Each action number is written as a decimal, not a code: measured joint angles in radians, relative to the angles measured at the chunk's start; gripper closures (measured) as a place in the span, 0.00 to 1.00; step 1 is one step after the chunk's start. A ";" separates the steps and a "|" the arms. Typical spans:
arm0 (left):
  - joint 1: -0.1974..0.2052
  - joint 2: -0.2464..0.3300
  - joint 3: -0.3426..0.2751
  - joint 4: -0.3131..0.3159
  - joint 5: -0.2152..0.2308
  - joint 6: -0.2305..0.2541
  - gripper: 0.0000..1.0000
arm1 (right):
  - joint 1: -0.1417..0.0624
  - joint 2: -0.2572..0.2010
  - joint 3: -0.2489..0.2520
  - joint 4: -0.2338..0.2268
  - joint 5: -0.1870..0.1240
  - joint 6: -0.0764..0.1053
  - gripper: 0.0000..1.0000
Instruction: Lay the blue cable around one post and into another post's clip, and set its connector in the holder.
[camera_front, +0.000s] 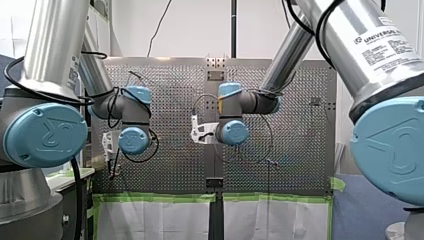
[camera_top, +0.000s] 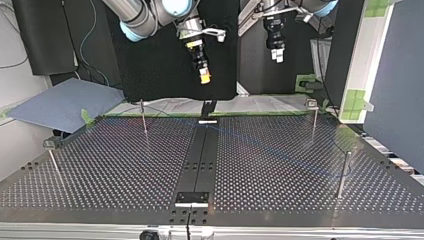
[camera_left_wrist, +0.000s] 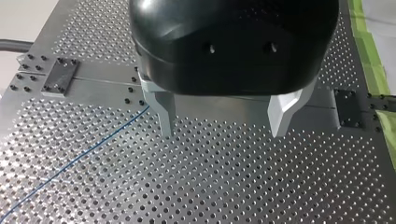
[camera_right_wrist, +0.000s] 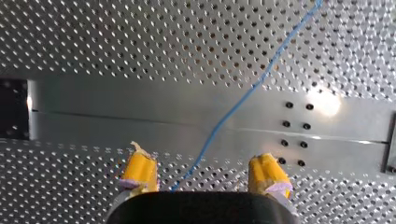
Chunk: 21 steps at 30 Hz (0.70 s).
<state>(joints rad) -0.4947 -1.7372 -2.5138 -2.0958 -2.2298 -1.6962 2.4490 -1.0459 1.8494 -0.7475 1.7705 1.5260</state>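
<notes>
1. A perforated metal table (camera_top: 280, 165) filled the views.
2. Green tape (camera_front: 150, 198) ran along one table edge.
3. A blue mat (camera_top: 65, 102) lay beside the table, at the top view's left.

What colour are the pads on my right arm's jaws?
Yellow pads, best seen in the right wrist view.

Blue cable (camera_right_wrist: 246, 94), yellow-padded right claw (camera_right_wrist: 201, 158), silver-grey left claw (camera_left_wrist: 222, 133), silver perforated table (camera_top: 100, 170)

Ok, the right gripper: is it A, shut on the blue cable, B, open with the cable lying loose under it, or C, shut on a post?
B: the right gripper's yellow pads stand well apart, and the cable lies on the table below them, ungripped.
</notes>
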 joint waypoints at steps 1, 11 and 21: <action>0.001 0.000 0.000 0.000 -0.001 0.000 0.00 | 0.008 0.004 0.000 -0.001 0.008 0.001 0.01; 0.004 0.000 0.000 -0.012 -0.024 0.015 0.00 | 0.092 0.018 0.000 0.017 0.092 0.013 0.01; 0.005 0.000 -0.005 -0.051 -0.044 0.023 0.00 | 0.151 0.019 0.001 0.038 0.173 0.015 0.01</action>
<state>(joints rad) -0.4897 -1.7370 -2.5189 -2.1471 -2.2740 -1.6736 2.6001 -1.0273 1.8504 -0.7099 1.9437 1.5414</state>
